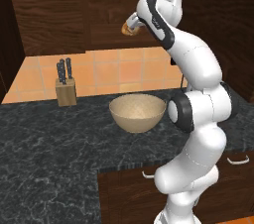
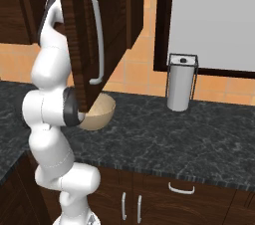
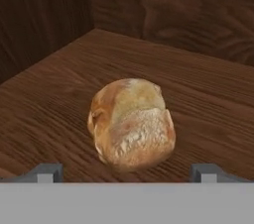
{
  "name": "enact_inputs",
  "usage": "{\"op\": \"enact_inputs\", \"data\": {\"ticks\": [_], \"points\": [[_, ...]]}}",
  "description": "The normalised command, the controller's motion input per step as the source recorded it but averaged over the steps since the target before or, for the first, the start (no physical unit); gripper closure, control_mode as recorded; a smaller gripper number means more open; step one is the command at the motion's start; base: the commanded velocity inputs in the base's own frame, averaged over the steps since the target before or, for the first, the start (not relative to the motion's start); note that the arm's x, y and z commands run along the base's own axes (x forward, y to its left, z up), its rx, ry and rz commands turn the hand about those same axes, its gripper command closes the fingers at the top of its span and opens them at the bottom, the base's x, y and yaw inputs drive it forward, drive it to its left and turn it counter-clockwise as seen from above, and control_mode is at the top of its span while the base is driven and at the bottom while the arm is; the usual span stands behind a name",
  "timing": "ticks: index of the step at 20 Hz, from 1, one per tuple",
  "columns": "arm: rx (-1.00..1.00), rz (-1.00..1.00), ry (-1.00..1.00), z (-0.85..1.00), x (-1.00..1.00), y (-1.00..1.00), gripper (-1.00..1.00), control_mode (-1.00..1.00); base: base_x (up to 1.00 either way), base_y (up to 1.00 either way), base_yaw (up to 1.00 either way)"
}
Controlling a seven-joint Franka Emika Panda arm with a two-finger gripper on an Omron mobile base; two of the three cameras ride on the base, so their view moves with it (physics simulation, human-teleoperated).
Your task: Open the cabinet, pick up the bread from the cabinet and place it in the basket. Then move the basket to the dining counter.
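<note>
The cabinet stands open, its door with the silver bar handle swung out toward me. On its wooden shelf lies the bread, a tan-brown roll, also seen in the left base view as the bread at the hand. My gripper is open inside the cabinet, one fingertip on each side, just short of the roll and apart from it. The basket sits empty on the black counter below. The dining counter is out of view.
A knife block stands at the back left of the black granite counter. A silver canister stands to the right, in front of a framed panel. Dark drawers run under the counter. The cabinet's side wall is close on the hand's left.
</note>
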Motion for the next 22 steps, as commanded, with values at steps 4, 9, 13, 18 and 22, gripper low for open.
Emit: {"op": "enact_inputs", "data": {"ticks": [4,9,13,18,22], "points": [[0.0,0.0,0.0,-0.08,0.36,0.01,-1.0,-1.0,0.0,0.0,0.0],[0.0,0.0,0.0,-0.13,0.45,0.04,-1.0,-1.0,0.0,0.0,0.0],[0.0,0.0,0.0,-0.17,0.39,0.15,-1.0,-1.0,0.0,0.0,0.0],[0.05,0.0,0.02,-0.43,0.24,0.21,-1.0,-1.0,0.0,0.0,0.0],[0.14,0.0,0.08,-0.77,0.08,0.18,-1.0,-1.0,0.0,0.0,0.0]]}}
